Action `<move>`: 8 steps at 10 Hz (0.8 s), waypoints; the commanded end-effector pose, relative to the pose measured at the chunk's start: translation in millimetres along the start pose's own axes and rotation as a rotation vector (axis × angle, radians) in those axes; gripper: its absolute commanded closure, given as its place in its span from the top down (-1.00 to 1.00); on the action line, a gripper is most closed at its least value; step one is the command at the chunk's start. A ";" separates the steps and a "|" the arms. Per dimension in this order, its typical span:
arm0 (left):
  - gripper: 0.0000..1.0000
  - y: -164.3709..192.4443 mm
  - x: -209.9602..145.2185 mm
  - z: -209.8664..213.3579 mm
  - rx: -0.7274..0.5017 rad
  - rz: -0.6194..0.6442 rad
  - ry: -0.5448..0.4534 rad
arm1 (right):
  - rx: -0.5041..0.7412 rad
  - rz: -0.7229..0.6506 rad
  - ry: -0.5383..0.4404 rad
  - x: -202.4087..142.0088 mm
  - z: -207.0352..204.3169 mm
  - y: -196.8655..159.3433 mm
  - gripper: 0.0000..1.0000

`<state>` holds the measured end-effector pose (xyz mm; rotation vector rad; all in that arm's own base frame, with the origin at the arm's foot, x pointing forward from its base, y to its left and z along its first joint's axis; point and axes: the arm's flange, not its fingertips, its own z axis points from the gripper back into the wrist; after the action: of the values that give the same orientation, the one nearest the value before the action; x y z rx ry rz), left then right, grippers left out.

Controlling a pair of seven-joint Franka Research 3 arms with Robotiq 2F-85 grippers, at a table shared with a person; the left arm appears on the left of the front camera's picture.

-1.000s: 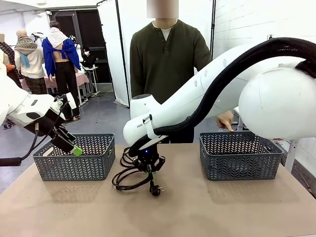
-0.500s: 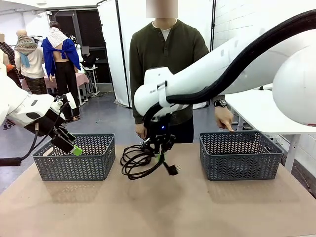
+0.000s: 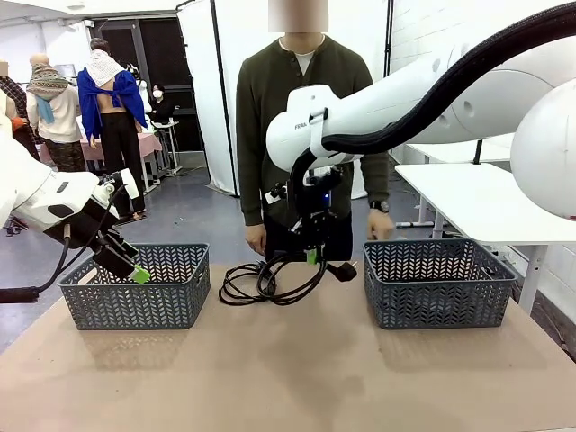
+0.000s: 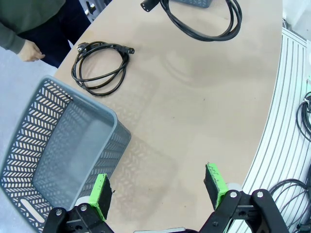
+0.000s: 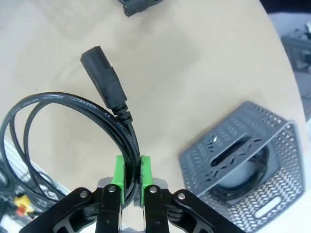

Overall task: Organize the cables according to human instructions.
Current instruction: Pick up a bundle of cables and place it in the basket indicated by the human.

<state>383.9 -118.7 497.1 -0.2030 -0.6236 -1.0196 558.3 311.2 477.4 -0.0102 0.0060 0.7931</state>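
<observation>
1. Slip: the right gripper (image 5: 129, 167) pinches several strands of the cable (image 5: 68, 102), just below its plug (image 5: 104, 80). The rest of the loops hang free. A quick swing could slide the cord through the pads or pull the bundle open.
2. Snag: the lowest loops hang close to a second cable (image 4: 116, 75), which lies on the table (image 3: 297, 378) near the person (image 3: 301, 117). In the front view the two overlap, so it cannot be told whether they touch. If they are tangled, carrying the held one off would drag the other along.
3. Basket rim: the trailing loops or the plug could catch on the wall of the right basket (image 3: 438, 286) and drape over it instead of dropping in.
4. Wrong basket: the person stands with both hands down and points at nothing. The choice between that basket and the left basket (image 3: 135, 290) has a cue in the person's earlier pointing at the right one.
5. Right gripper: its pads are pressed together on the cable. It holds the cable in the air above the table, between the two baskets.
6. Left gripper (image 4: 158, 187): its jaws are wide apart and empty. It hovers by the left basket and touches nothing.
</observation>
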 end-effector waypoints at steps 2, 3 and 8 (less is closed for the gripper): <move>1.00 3.7 -3.0 -0.5 -0.020 -0.010 -0.014 | 0.036 0.096 0.039 -1.1 4.2 -2.7 -1.00; 1.00 3.7 -3.0 -0.5 -0.020 -0.010 -0.014 | 0.003 0.048 0.005 -0.2 2.4 -1.6 -1.00; 1.00 3.7 -3.0 -0.5 -0.020 -0.010 -0.014 | 0.003 0.048 0.005 -0.2 2.4 -1.6 -1.00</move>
<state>383.9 -118.8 497.0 -0.2030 -0.6236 -1.0196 558.3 309.3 479.5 -0.0082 0.0262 0.8608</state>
